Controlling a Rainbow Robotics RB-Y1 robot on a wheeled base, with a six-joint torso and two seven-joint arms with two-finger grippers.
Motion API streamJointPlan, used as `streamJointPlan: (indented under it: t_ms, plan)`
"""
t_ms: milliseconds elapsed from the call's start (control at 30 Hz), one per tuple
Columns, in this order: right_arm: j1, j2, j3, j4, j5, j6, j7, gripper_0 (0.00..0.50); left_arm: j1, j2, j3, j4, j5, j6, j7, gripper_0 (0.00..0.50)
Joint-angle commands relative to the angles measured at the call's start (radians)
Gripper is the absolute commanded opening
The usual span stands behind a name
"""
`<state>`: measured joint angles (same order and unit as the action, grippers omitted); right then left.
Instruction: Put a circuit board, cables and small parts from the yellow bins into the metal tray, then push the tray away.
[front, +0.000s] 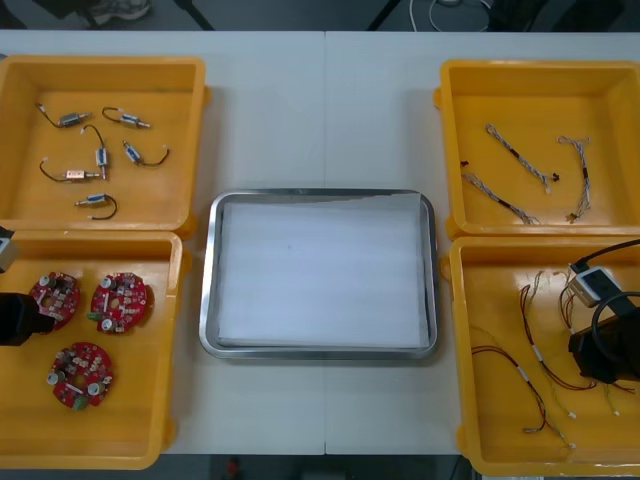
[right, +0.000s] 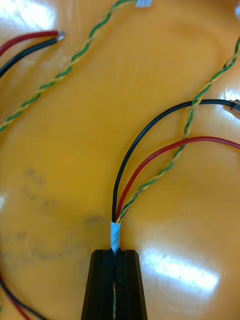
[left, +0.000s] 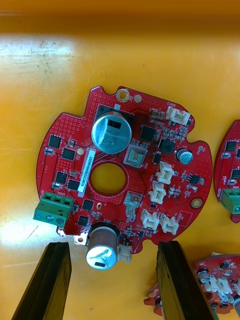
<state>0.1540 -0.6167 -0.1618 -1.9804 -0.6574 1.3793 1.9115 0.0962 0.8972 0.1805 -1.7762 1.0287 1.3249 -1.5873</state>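
Two tools work in the yellow bins. The right tool (right: 115, 256), at 4 o'clock from the metal tray (front: 318, 352), is clenched on a black, red and twisted cable (right: 115, 232). Its loops could snag neighbouring cables on lifting. The left tool (left: 112, 246), at 8 o'clock, hangs released astride a circuit board (left: 145, 165) edge. A shallow pinch may slip.

Four yellow bins (front: 100, 62), one metal tray (front: 320, 194), three red circuit boards (front: 121, 301), six small metal parts (front: 72, 118), three twisted cables (front: 515, 152).
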Motion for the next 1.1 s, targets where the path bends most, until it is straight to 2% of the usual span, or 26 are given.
streamJointPlan:
  t_ms: [33,333,500,700,767,800,833,1100]
  plan:
    - [-0.01,-0.018,-0.082,-0.095,-0.021,0.098,0.02,0.0,0.028,0.045,-0.013,0.011,0.004,-0.012,0.007,0.5]
    - [-0.042,-0.021,-0.193,-0.242,-0.053,0.297,0.015,0.0,0.028,0.043,-0.035,0.023,0.008,-0.038,0.009,0.5]
    - [-0.093,-0.021,-0.232,-0.318,-0.074,0.437,0.006,0.0,0.028,0.043,-0.038,0.023,0.008,-0.047,0.015,0.5]
    - [-0.152,-0.037,-0.237,-0.377,-0.094,0.541,-0.006,0.0,0.028,0.043,-0.038,0.023,0.008,-0.052,0.015,0.5]
    - [-0.166,-0.041,-0.237,-0.397,-0.102,0.541,-0.011,0.0,0.028,0.043,-0.038,0.023,0.011,-0.052,0.015,0.285]
    - [-0.177,-0.048,-0.237,-0.411,-0.105,0.541,-0.014,0.0,0.028,0.043,-0.038,0.023,0.011,-0.053,0.015,0.032]
    - [-0.185,-0.051,-0.235,-0.42,-0.11,0.541,-0.016,0.0,0.028,0.043,-0.038,0.023,0.011,-0.052,0.015,0.0]
    - [-0.249,-0.078,-0.196,-0.479,-0.133,0.541,-0.029,0.0,0.025,0.043,-0.038,0.023,0.013,-0.056,0.015,0.0]
